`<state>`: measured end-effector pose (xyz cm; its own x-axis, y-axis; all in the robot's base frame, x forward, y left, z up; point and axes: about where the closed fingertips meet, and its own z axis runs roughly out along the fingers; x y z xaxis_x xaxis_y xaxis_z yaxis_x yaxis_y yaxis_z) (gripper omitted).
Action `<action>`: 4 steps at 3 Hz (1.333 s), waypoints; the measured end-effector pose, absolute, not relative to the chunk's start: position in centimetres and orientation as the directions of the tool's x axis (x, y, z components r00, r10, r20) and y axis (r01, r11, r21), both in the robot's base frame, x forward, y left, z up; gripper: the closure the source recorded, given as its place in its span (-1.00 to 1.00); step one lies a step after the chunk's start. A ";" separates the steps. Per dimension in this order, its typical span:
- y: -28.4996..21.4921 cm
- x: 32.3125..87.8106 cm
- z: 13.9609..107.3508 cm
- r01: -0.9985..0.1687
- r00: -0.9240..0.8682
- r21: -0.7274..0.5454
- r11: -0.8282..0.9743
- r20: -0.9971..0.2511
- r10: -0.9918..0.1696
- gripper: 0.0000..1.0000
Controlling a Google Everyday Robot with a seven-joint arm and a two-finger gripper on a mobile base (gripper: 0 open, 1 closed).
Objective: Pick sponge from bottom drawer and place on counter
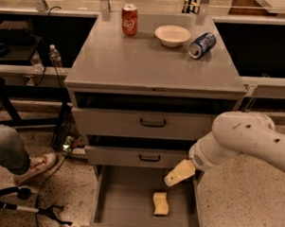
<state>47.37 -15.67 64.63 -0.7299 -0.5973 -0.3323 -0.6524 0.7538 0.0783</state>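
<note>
The pale yellow sponge (161,203) lies on the floor of the open bottom drawer (119,204), right of its middle. My gripper (178,174), with cream-yellow fingers, hangs over the drawer's right side, just above and to the right of the sponge, apart from it. The white arm reaches in from the right. The grey counter (149,59) tops the cabinet above.
On the counter stand a red soda can (129,20), a white bowl (172,35) and a blue can (202,44) lying on its side. Two drawers with black handles (152,122) sit above the bottom one. A person's leg and shoe (33,165) are at the left.
</note>
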 end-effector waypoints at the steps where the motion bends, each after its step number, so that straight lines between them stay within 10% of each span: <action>1: -14.0 49.0 56.6 -0.532 -0.826 0.150 0.834 -0.309 -0.471 -1.00; 4: -12.3 49.3 43.5 -0.377 -0.920 0.303 0.875 -0.237 -0.314 -1.00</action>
